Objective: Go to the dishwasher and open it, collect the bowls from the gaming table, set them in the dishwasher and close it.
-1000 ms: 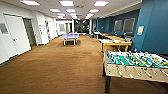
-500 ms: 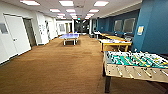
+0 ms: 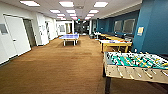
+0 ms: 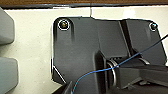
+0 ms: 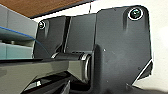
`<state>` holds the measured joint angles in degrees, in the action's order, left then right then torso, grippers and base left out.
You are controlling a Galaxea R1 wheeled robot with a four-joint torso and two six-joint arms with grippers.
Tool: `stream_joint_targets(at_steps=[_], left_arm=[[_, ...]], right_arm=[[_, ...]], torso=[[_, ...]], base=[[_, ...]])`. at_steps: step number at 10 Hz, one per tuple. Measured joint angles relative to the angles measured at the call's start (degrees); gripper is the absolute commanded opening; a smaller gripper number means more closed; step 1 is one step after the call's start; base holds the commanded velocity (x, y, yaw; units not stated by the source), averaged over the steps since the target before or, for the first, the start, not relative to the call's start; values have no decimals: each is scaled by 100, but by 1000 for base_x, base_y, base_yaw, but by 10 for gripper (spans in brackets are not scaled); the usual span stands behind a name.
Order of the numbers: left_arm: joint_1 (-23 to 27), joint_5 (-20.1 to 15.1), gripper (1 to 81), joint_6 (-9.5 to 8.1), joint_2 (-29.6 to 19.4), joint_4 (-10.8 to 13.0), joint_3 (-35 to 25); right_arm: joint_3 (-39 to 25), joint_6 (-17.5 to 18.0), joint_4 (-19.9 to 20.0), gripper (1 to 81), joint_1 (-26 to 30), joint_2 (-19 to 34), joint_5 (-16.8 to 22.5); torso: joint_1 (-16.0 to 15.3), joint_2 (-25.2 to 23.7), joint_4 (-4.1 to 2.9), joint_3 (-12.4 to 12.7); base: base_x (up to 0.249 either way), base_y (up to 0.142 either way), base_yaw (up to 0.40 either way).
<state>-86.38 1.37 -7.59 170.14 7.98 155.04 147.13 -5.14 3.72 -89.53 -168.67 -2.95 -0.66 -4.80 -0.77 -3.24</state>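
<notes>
grippers: i cannot tell from either wrist view whether they are released or clenched; nothing seen in their grasp. placing things relative to them is not possible here, so places are given from the robot. the table-football table [image 3: 135, 65], green field and rods, stands close ahead to its right on the brown carpet [image 3: 60, 67]. a blue table-tennis table [image 3: 69, 37] sits well apart down the hall. no bowls or dishwasher made out. judged step: driving. next move calls for finding the dishwasher.
</notes>
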Motion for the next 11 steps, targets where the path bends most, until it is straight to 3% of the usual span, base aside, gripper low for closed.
stream_joint_targets(at_steps=[11], left_arm=[[68, 21, 811, 0, -13, -2, 0]], right_arm=[[44, -2, 0, 811, 55, -32, -33]], torso=[[0, 2, 0, 0]], base=[[143, 0, 0]])
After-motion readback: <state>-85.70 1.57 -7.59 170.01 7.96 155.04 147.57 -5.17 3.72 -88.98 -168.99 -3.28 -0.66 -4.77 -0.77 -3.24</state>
